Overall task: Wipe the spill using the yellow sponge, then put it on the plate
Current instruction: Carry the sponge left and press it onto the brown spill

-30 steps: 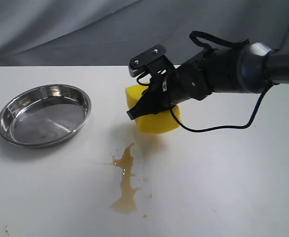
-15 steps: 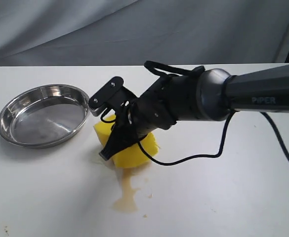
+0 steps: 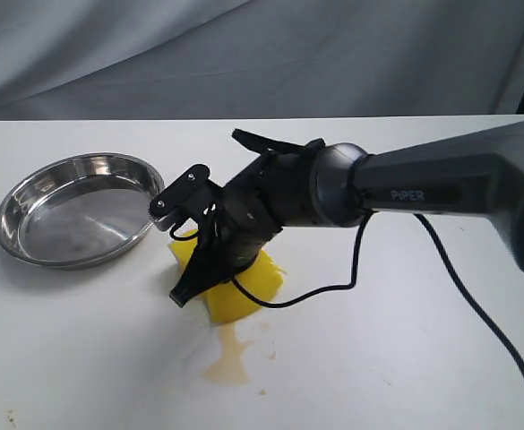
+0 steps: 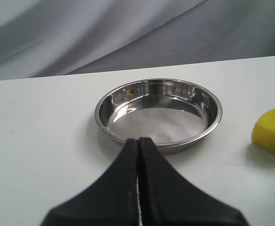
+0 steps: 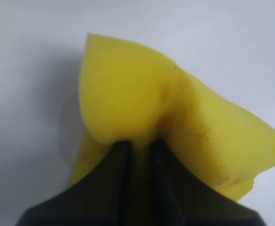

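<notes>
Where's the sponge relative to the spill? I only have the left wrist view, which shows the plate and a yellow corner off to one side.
Observer: In the exterior view the yellow sponge covers the far end of the spill. A tan puddle shows at the sponge's near edge.
Operator: What's holding it?
Observer: The right gripper. The right wrist view shows it shut on the sponge, with foam bulging around the pinch.
Operator: Is it picking anything up?
Observer: The right wrist view shows brownish marks on the foam next to the pinch.
</notes>
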You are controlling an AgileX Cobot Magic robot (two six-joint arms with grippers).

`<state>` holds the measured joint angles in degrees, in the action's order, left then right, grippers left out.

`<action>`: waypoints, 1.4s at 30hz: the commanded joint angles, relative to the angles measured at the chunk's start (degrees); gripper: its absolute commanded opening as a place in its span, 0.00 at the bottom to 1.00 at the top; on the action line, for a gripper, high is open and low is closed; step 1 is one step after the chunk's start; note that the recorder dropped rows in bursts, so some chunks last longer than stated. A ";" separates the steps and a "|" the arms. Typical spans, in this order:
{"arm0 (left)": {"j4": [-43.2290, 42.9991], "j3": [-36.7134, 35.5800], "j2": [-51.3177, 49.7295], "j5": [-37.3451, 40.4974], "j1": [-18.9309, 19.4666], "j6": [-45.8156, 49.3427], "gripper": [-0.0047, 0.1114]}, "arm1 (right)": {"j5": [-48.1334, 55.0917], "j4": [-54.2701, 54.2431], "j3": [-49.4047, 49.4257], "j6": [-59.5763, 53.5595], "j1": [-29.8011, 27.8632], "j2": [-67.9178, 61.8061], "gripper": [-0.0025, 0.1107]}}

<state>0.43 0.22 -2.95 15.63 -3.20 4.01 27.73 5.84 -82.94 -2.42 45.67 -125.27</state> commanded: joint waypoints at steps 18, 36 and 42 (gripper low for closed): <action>0.44 -0.22 0.25 -0.43 -0.37 -0.07 0.04 | 34.89 -22.22 -6.82 -15.24 -3.38 -10.48 0.02; 0.44 -0.22 0.25 -0.43 -0.37 -0.07 0.04 | 36.19 -17.77 -12.47 -13.67 -3.38 7.55 0.02; 0.44 -0.22 0.25 -0.43 -0.37 -0.07 0.04 | 35.80 -15.72 -8.56 -13.67 -1.53 6.07 0.02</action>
<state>0.43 0.22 -2.95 15.63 -3.20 4.01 63.63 -11.56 -93.95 -16.28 43.20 -118.41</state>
